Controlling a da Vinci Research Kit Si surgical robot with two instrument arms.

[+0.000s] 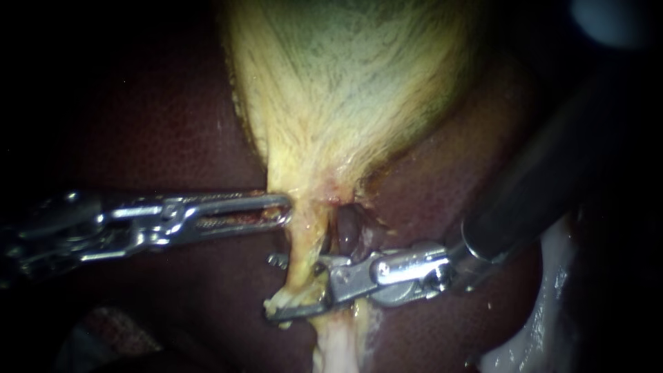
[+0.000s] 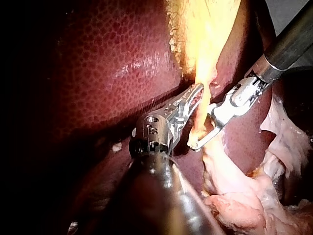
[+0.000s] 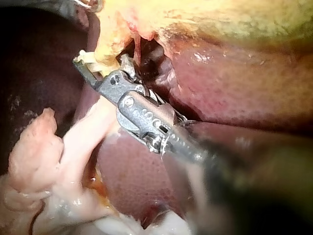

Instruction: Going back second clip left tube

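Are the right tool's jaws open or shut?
Open: the right instrument has a gap between its jaws, and the tube lies in it.

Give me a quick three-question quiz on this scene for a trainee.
1. True or false: the right instrument has open jaws.
2. Which sits nearer the gallbladder? A the left instrument, B the right instrument, C both equally.
3. Fill in: the dark red organ around the tube is the ___.
Key: 1 true; 2 A; 3 liver.
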